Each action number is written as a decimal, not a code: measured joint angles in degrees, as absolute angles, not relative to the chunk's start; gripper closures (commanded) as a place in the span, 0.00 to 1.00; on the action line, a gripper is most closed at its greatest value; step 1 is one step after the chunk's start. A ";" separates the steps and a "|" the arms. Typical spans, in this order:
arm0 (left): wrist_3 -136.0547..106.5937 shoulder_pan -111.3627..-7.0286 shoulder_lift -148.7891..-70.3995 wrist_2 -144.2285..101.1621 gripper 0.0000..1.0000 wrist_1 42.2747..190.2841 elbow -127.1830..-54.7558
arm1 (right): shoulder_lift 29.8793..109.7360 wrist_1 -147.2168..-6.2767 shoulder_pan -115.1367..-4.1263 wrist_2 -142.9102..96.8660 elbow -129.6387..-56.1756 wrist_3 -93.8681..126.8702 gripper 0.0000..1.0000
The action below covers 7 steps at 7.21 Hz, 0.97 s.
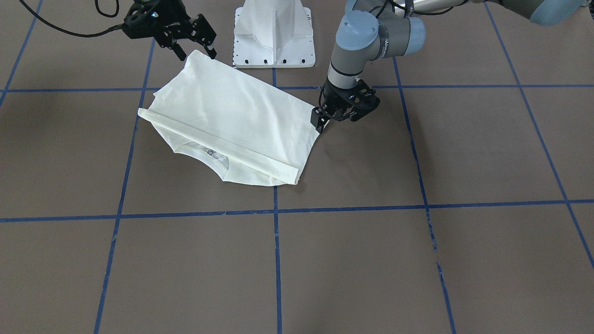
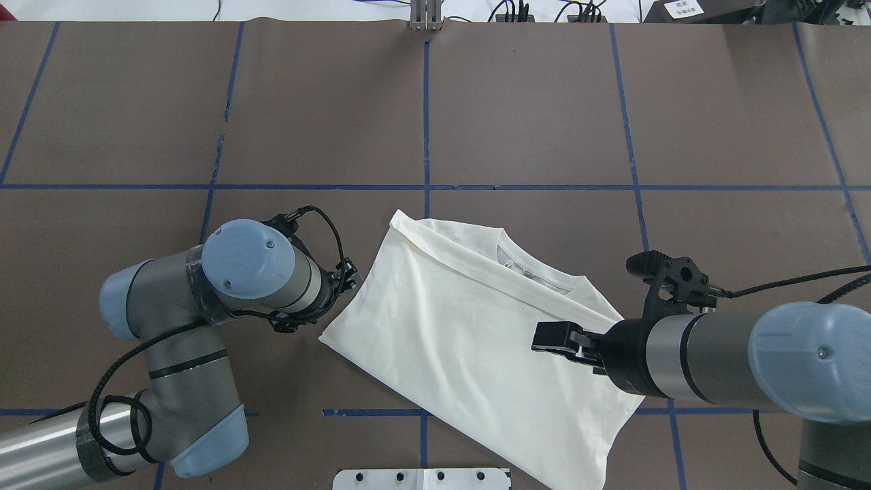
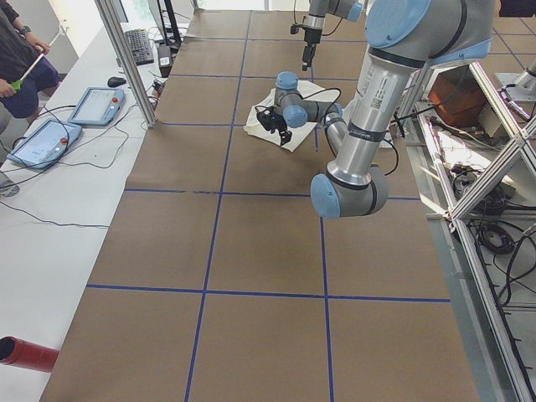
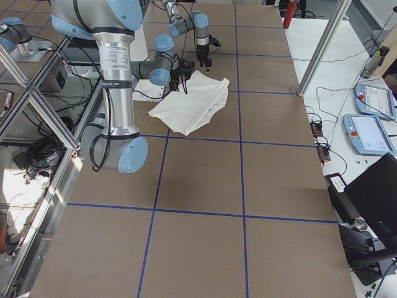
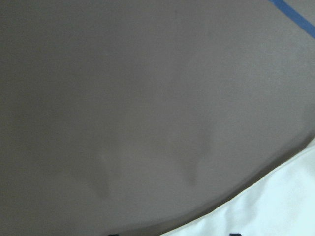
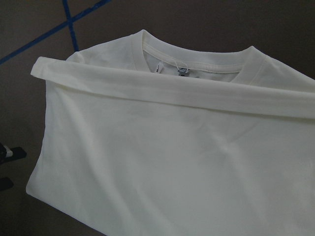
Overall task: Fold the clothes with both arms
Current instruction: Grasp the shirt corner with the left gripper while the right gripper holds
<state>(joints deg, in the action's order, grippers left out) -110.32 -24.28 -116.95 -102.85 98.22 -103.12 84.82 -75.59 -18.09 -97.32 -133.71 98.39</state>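
Overhead exterior: soft cream T-shirt [image 2: 469, 340], folded roughly rectangular, its hem [image 2: 507, 286] a flat band across it, lies on the matte brown tabletop [image 2: 531, 102]. My left claw [image 1: 325, 123] and right claw [image 1: 195, 50] both spread, empty.

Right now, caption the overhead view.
Left arm beside and right arm above a partly folded cream T-shirt on a taped table.

overhead: from behind, down | front: opposite, steep | sides: table [image 1: 464, 260] ends, far | wrists: close | shared: T-shirt [image 1: 232, 111]
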 measured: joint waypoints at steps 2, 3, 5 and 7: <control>-111.45 -22.05 -116.46 -102.61 0.29 97.27 -103.05 | 84.21 -75.59 -18.17 -97.37 -133.44 98.43 0.00; -111.79 -21.33 -116.41 -102.58 0.37 97.15 -103.03 | 84.15 -75.59 -18.19 -97.38 -133.38 98.43 0.00; -112.70 -20.54 -116.37 -102.57 0.81 97.05 -103.01 | 84.12 -75.64 -18.25 -97.38 -133.34 98.44 0.00; -113.56 -20.42 -116.38 -102.65 1.00 96.99 -103.01 | 84.11 -75.67 -18.28 -97.38 -133.37 98.44 0.00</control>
